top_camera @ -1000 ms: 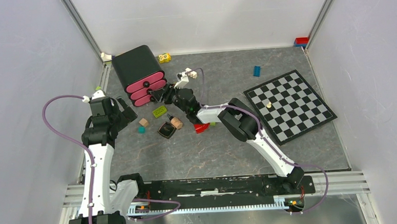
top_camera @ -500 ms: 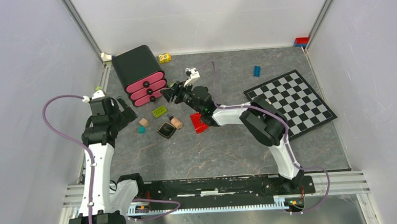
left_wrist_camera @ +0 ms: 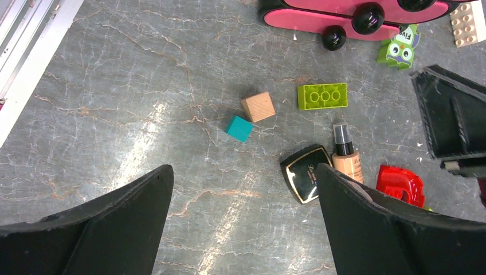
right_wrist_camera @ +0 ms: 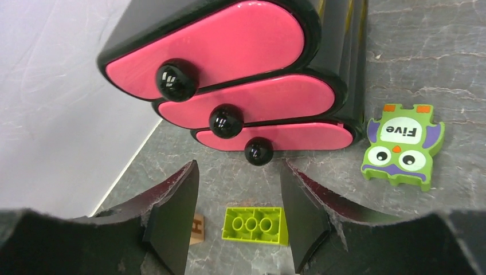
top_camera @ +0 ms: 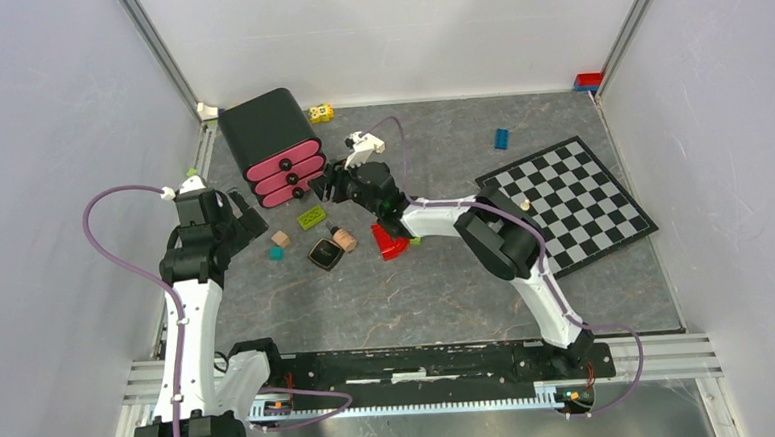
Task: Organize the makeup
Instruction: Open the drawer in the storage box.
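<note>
Grey marbled stone is seen across the table [top_camera: 418, 297], on which a black-and-white chessboard [top_camera: 566, 205] is laid at an angle on the right side. A black drawer unit [top_camera: 269, 145] with three pink drawer fronts is set in the far left corner; all three drawers are shut.

The right gripper [right_wrist_camera: 238, 195] is held low just in front of that unit, pointed at the round black knob [right_wrist_camera: 258, 152] of the lowest drawer. Its fingers are parted and nothing is held between them; the knob is not touched. The left gripper [left_wrist_camera: 243, 177] is raised above the table's left side, with its fingers spread wide and nothing gripped.

Of the makeup, two pieces can be made out, both lying on the table in front of the drawers. A square black compact [left_wrist_camera: 306, 173] is laid flat, and a small beige bottle [left_wrist_camera: 345, 159] with a black cap is laid on its side just beside it, close enough that contact cannot be ruled out. A red D-shaped piece [left_wrist_camera: 401, 184] is found near the bottle's base.

A lime green brick [left_wrist_camera: 322, 96] is placed between the bottle and the drawers. A green owl block [right_wrist_camera: 403, 144] marked "Five" is set by the unit's right corner. A wooden cube [left_wrist_camera: 258, 106] and a smaller teal cube [left_wrist_camera: 238, 128] are found close together, left of the compact.
</note>
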Tool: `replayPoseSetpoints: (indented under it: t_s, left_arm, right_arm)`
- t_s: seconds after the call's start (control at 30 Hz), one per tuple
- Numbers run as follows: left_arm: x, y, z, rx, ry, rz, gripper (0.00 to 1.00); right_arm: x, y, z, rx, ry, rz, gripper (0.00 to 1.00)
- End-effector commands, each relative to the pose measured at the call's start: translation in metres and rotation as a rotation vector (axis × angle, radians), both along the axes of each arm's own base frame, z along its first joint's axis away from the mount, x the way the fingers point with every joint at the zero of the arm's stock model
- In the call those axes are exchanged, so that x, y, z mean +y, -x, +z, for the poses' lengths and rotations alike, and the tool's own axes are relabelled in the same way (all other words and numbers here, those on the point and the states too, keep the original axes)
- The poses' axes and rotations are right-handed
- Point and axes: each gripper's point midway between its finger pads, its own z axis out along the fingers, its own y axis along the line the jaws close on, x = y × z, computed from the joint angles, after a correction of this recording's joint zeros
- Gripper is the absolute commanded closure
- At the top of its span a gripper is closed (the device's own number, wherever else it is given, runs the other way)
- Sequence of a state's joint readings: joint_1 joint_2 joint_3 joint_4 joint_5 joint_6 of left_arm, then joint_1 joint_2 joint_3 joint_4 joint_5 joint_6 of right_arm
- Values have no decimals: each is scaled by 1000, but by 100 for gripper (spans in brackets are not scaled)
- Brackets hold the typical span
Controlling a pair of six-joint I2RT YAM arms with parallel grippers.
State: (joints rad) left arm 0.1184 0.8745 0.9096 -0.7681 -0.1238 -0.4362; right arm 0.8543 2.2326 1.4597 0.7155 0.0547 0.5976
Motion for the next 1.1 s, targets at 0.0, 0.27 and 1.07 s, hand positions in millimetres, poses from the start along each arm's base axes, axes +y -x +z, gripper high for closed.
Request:
replayPoseSetpoints:
  t_s: [0.0,0.27,1.07]
  left_arm:
    - [2,-6,8,-43,-8,-6,0]
    - [0,-6,8,-44,-4,-10,0]
    - [-1,-7,9,-48,2,-17,0]
  right_arm:
    - [18,-10,-12,49,-10,13,40]
    - [35,-23,-42,86,-12,14,39]
    - [61,-42,-74,215,-250,-20,30]
